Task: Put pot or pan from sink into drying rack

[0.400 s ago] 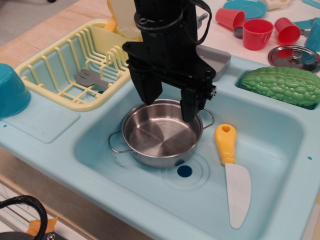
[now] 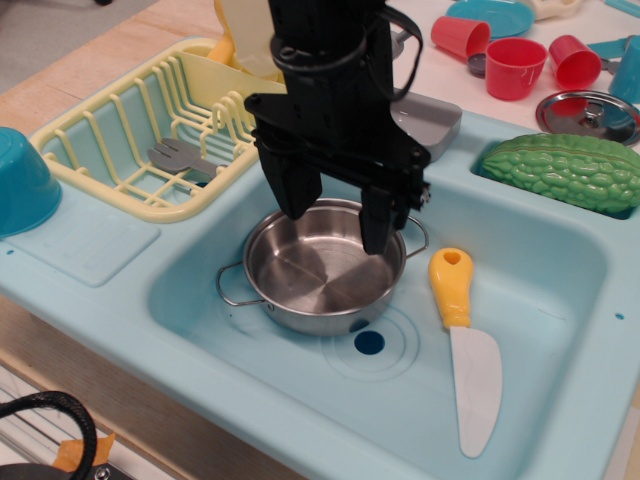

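A shallow shiny steel pot [image 2: 315,275] with two wire loop handles sits upright in the light-blue sink [image 2: 250,390], just behind the dark-blue drain dot [image 2: 369,342]. My black gripper [image 2: 338,220] hangs right over the pot's far rim. It is open and empty, with one finger [image 2: 297,190] at the rim's back left and the other finger [image 2: 378,222] just inside the rim at the back right. The pale yellow drying rack [image 2: 95,135] stands to the left behind the sink and holds a grey fork [image 2: 180,156].
A yellow-handled toy knife [image 2: 466,345] lies in the sink right of the pot. A green bitter gourd [image 2: 563,170] rests at the sink's back right. A blue bowl [image 2: 20,180] stands far left. Red cups [image 2: 515,65] and a steel lid [image 2: 588,115] are behind.
The gripper has shifted slightly and its fingers are still about as far apart over the pot's far rim. The pot has not moved.
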Robot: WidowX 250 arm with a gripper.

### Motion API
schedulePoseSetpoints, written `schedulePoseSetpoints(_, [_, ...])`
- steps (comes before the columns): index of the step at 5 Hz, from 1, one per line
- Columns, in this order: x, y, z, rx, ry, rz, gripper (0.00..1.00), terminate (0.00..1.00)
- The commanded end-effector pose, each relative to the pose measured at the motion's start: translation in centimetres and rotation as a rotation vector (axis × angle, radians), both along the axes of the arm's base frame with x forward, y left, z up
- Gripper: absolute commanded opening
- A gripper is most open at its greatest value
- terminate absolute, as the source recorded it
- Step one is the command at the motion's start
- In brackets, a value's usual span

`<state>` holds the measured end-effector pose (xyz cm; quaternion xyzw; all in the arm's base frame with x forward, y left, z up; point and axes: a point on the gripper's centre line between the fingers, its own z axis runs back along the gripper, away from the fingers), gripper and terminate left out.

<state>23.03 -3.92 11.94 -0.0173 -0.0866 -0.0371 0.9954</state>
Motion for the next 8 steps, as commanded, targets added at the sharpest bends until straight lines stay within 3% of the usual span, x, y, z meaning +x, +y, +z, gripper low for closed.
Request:
schedulePoseSetpoints(1, [0.2,-1.5,-0.9,0.029,0.005,-0.011,1.00,0.00])
schedulePoseSetpoints(2, [0.1,-1.6,-2.2,0.020,0.033,-0.036,1.00,0.00])
schedulePoseSetpoints(3, [-0.2,-1.2,-3.7,-0.023,0.010,-0.041,1.00,0.00])
schedulePoseSetpoints(4, [-0.1,-1.1,-5.4,-0.068,0.060,-0.055,1.00,0.00])
schedulePoseSetpoints(5, [-0.2,-0.9,-5.8,-0.076,0.044,-0.044,1.00,0.00])
schedulePoseSetpoints(6, [-0.3,-0.9,-6.1,-0.075,0.055,-0.032,0.00,0.00])
schedulePoseSetpoints(8, [-0.6,-0.9,-6.1,-0.072,0.043,-0.015,0.00,0.00])
